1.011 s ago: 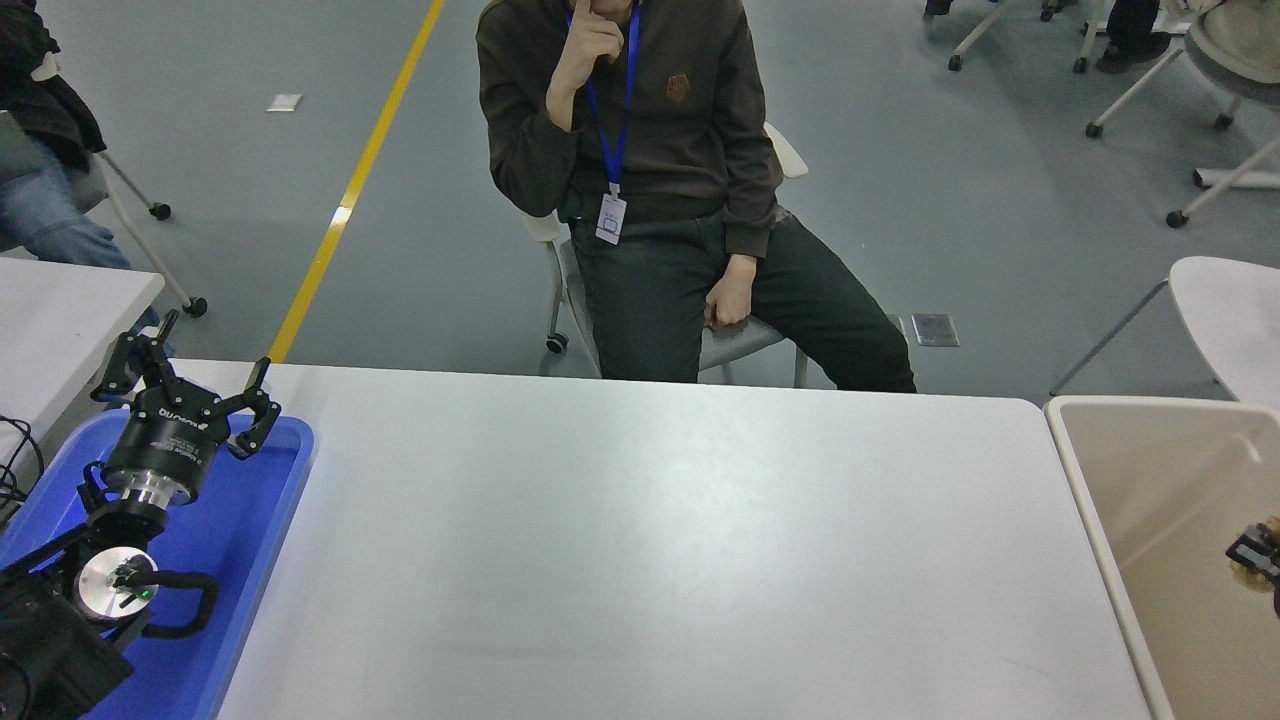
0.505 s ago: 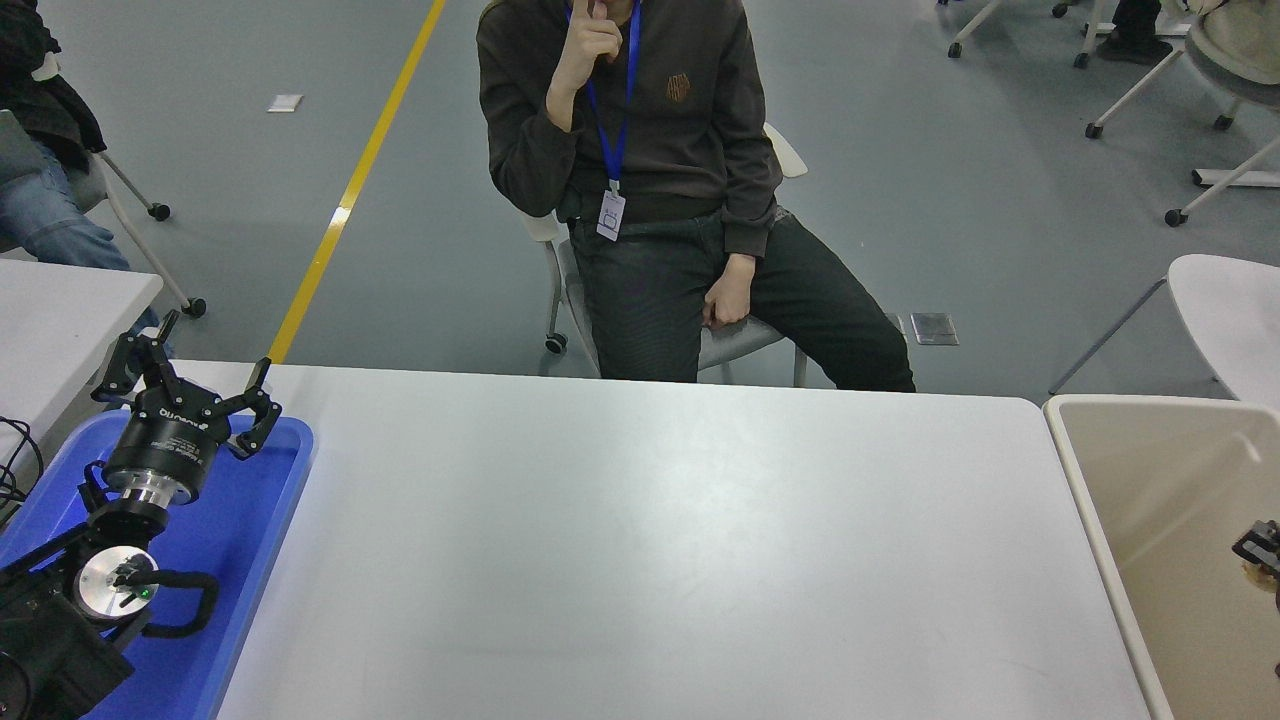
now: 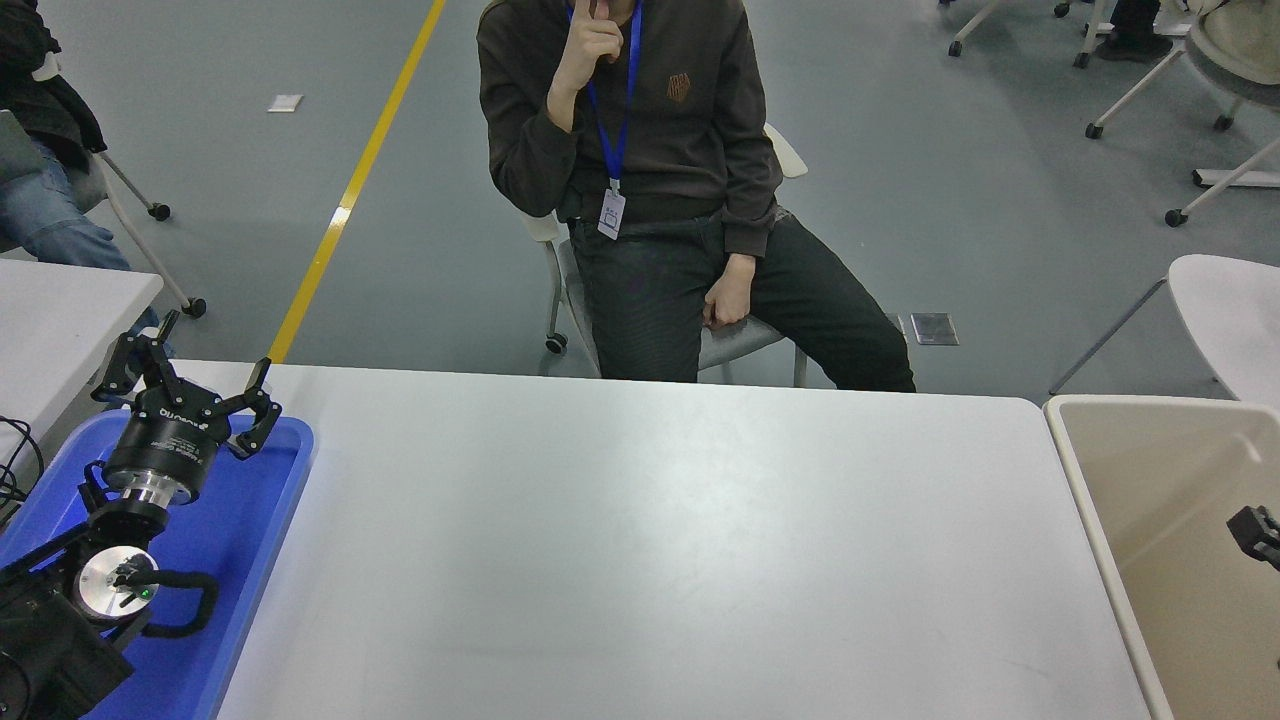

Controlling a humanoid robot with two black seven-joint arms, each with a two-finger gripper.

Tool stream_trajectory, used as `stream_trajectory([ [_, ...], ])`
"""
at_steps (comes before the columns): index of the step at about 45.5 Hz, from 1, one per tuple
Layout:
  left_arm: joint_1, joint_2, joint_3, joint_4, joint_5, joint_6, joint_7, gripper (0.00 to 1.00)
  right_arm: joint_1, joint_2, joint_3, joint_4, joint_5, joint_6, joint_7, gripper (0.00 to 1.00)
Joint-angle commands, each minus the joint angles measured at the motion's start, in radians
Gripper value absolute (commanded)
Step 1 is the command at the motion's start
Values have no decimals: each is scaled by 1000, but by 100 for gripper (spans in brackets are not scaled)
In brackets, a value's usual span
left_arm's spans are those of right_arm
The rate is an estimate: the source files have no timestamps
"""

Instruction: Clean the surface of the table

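The table surface (image 3: 640,540) is a wide white-grey top filling the middle of the head view, with nothing lying on it. My left gripper (image 3: 218,342) is parked at the lower left over a blue tray (image 3: 255,520), open and empty. Of my right gripper (image 3: 1256,534) only a small black part shows at the right edge, over a beige bin (image 3: 1150,480). Whether it is open or shut cannot be told.
A person sits on a chair (image 3: 740,345) at the table's far side, one hand (image 3: 728,298) on the lap, off the table. A smaller white table (image 3: 60,320) stands at the far left. A round white table (image 3: 1230,310) is behind the bin.
The visible part of my right gripper has shifted slightly up over the bin. A small tan thing seen beside it earlier no longer shows. The left arm has not moved.
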Motion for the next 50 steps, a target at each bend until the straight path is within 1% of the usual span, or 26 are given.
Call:
stream_trajectory([
  [1,0,0,0,2,0,0,0,100,-2,0,6,-4,14,-4,1,100],
  [7,0,0,0,0,0,0,0,100,0,4,23,-39,100,-3,3,99],
  [16,0,0,0,0,0,0,0,100,39,3,29,-38,271,2,7,98],
  [21,0,0,0,0,0,0,0,100,61,-3,92,-30,342,31,7,98],
  [25,0,0,0,0,0,0,0,100,79,-19,244,-15,350,104,7,98],
  [30,0,0,0,0,0,0,0,100,104,-45,529,-1,350,193,7,98],
  [31,0,0,0,0,0,0,0,100,108,-55,633,9,350,222,6,99],
  [32,0,0,0,0,0,0,0,100,110,-62,667,22,348,233,4,99],
  [36,0,0,0,0,0,0,0,100,110,-106,764,137,348,259,0,100],
  [43,0,0,0,0,0,0,0,100,69,-183,911,377,350,259,0,100],
  [50,0,0,0,0,0,0,0,100,10,-195,1101,503,348,261,7,100],
])
